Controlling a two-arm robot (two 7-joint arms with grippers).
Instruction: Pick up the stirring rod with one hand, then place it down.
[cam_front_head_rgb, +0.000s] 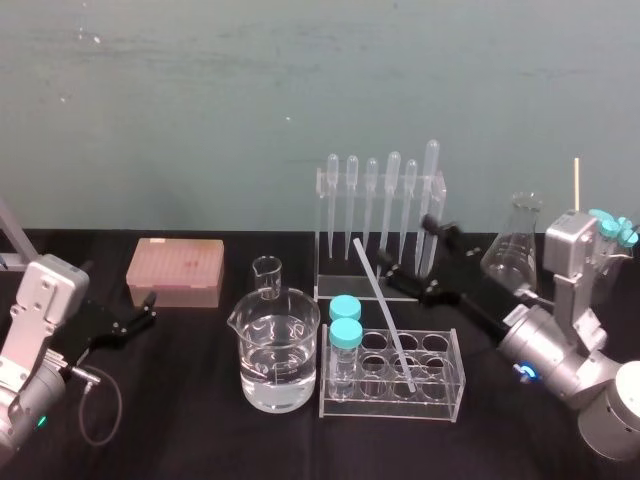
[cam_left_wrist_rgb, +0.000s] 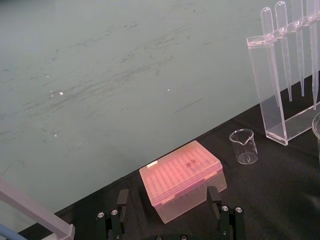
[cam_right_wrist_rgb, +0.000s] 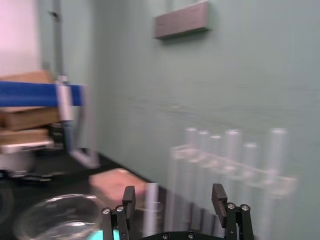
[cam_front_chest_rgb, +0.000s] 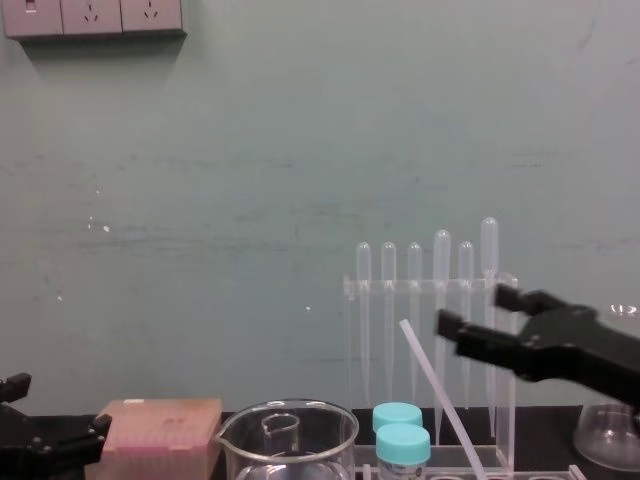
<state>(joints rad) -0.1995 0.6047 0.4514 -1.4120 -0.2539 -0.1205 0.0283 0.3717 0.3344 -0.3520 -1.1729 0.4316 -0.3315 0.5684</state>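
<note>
As the stirring rod (cam_front_head_rgb: 378, 300) leans in the tube rack (cam_front_head_rgb: 458, 385), its top lies just left of the open right pincer (cam_front_head_rgb: 405, 245). The left pincer (cam_front_head_rgb: 150, 308) (also open) is well apart.

I see a black table (cam_front_head_rgb: 200, 420) running up to a green wall. A pink box (cam_front_head_rgb: 175, 271) sits on it at the left rear. Near the middle stands a large beaker (cam_front_head_rgb: 275, 350) holding clear liquid, with a small beaker (cam_front_head_rgb: 267, 276) just behind it. Just beside the large beaker, on its right, I have a clear tube rack (cam_front_head_rgb: 440, 385). Behind that stands a clear pipette rack (cam_front_head_rgb: 380, 235), and a glass flask (cam_front_head_rgb: 515, 245) stands to its right
</note>
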